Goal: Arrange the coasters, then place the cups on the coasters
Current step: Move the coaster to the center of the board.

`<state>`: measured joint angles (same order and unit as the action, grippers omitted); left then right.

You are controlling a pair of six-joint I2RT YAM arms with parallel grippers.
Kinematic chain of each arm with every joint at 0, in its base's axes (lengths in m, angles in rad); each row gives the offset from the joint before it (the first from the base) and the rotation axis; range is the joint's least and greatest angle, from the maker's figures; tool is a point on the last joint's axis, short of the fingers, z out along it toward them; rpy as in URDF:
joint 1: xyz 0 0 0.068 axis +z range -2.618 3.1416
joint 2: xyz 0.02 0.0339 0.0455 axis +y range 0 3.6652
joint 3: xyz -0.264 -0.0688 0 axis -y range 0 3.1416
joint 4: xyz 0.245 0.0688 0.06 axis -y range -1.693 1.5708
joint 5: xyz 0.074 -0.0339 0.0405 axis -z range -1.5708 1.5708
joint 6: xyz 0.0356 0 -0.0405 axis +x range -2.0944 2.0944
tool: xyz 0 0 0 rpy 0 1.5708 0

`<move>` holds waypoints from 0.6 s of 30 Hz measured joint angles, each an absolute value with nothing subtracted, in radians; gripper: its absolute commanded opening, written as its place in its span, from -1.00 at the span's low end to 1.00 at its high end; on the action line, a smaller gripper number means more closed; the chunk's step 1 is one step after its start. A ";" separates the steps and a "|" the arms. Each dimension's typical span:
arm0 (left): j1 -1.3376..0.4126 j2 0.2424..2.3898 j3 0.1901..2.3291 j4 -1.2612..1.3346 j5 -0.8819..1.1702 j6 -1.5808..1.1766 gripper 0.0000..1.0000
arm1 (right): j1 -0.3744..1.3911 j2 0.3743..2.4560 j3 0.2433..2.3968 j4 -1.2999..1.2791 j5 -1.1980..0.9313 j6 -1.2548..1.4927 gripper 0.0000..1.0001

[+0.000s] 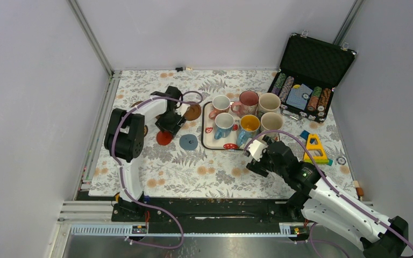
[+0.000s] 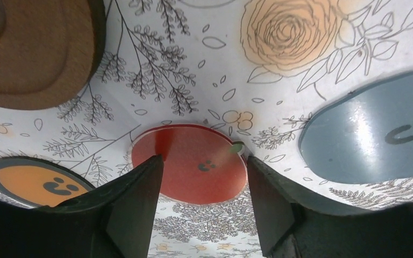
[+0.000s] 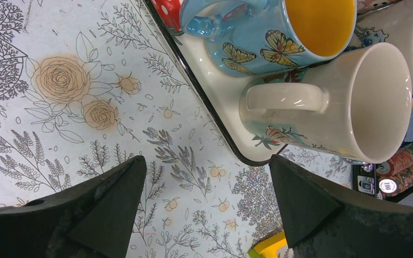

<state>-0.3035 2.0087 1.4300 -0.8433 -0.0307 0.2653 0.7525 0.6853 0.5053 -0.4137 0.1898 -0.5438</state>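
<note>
My left gripper (image 2: 203, 158) is down over the red coaster (image 2: 193, 172), which lies flat on the floral cloth. Its jaws stand partway open: the right tip is at the coaster's edge and the left tip is over its left part. Round it lie a grey-blue coaster (image 2: 365, 134), a dark brown coaster (image 2: 32, 48) and a black coaster with an orange centre (image 2: 32, 183). Several cups stand on the white tray (image 1: 207, 141), among them a blue one with a yellow inside (image 3: 279, 32) and a cream one (image 3: 344, 102). The right gripper (image 3: 207, 161) hangs open and empty at the tray's near corner.
An open black case of poker chips (image 1: 309, 70) sits at the back right. A yellow and blue toy (image 1: 314, 148) lies right of the tray. Another brown coaster (image 1: 192, 112) lies between the left arm and the tray. Walls close in both sides and the back.
</note>
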 measured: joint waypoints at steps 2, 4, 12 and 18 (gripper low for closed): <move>-0.301 1.998 1.415 -0.843 -0.030 0.265 0.18 | 0.752 0.685 0.505 -0.414 0.190 -0.544 0.85; -0.298 1.992 1.405 -0.843 -0.030 0.265 0.17 | 0.752 0.685 0.505 -0.414 0.190 -0.544 0.85; -0.296 1.973 1.378 -0.841 -0.021 0.265 0.14 | 0.752 0.685 0.505 -0.414 0.190 -0.544 0.85; -0.295 1.963 1.367 -0.844 -0.018 0.265 0.55 | 0.752 0.685 0.505 -0.414 0.190 -0.544 0.85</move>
<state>-0.2955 1.9625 1.3674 -0.8440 -0.0181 0.2653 0.7525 0.6853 0.5053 -0.4137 0.1898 -0.5438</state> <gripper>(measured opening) 0.644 0.927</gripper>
